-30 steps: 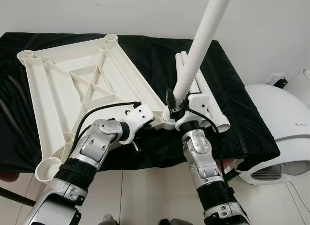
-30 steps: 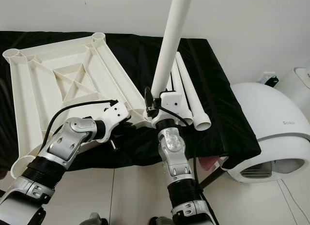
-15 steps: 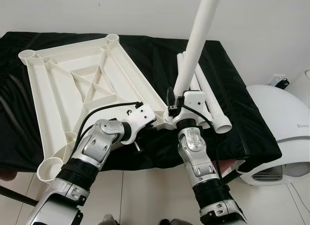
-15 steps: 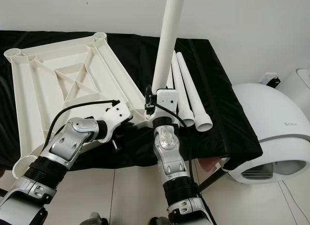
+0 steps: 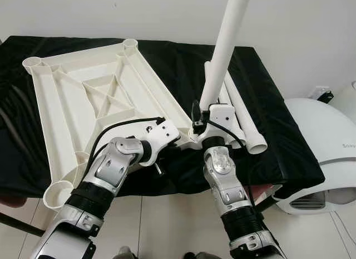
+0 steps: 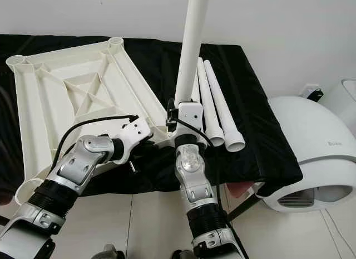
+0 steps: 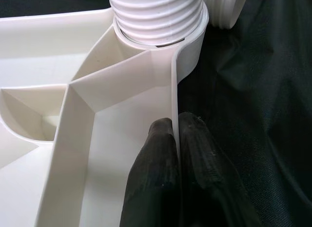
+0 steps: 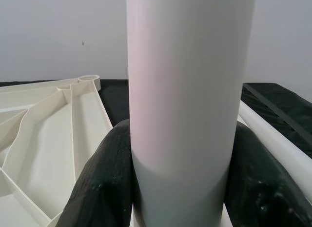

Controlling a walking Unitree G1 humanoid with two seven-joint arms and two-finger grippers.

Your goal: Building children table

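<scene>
Inverted white tabletop [image 5: 94, 97] lying underside up on the black-draped worktop [image 5: 278, 142], ribs exposed, one socket corner at the front edge near mid-width. Opposite front corner socket [image 5: 55, 195] overhanging the front edge at the left.

Right arm: forearm raised steeply from below the front edge, wrist bent forward. Right gripper [image 8: 180, 188] clamped on the upright white leg [image 5: 225, 47], one black finger [image 8: 105, 183] on each side of the tube, just above the socket. Leg standing in that front corner socket, threaded end [image 7: 156, 14] seated in the collar, leaning slightly to the right.

Left arm: elbow bent, forearm angled inward toward the same corner. Left gripper [image 7: 176, 163] pinched on the thin rim wall [image 7: 174, 90] of the tabletop, one finger [image 7: 151, 173] inside, the other outside, just beside the socket.

Three spare legs [image 6: 219, 111] lying side by side on the worktop, toward its right edge, open ends facing the front.

White domed appliance [image 5: 328, 153] on the floor beyond the right edge.
</scene>
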